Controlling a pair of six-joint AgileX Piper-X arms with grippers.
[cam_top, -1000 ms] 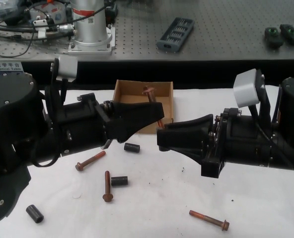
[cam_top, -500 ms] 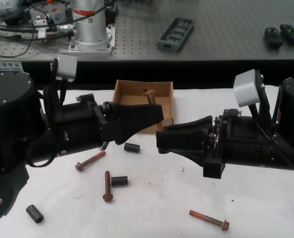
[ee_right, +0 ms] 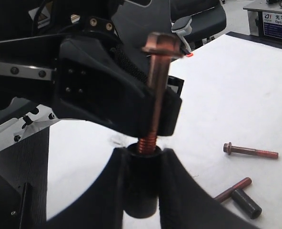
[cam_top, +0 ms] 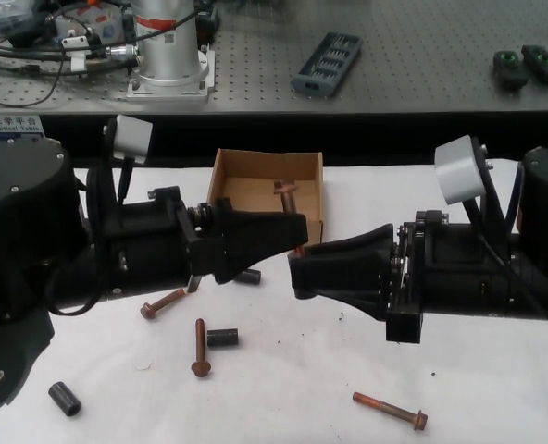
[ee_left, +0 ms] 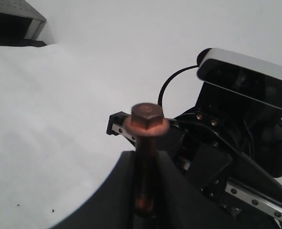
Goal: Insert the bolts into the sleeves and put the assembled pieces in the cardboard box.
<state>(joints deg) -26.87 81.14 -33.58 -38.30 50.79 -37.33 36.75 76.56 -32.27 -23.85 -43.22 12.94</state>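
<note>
The left gripper (cam_top: 291,233) is seen clamped on a copper-coloured bolt (ee_right: 158,86). The bolt is held upright, head uppermost, just in front of the cardboard box (cam_top: 222,176). Directly beneath the bolt, a black sleeve (ee_right: 142,183) is pinched between the fingers of the right gripper (cam_top: 300,274), with its bore turned upward. The bolt's long axis is judged to be nearly in line with that bore. The threaded tip is met by the sleeve's mouth, though how far it has entered cannot be told. Insertion is therefore judged to be the step in hand. It turns on a straight closing along that vertical axis, with the bolt above and the sleeve below. Spare bolts (cam_top: 200,344) and spare sleeves (cam_top: 222,338) are scattered on the white cloth (cam_top: 283,388) nearer the camera.
</note>
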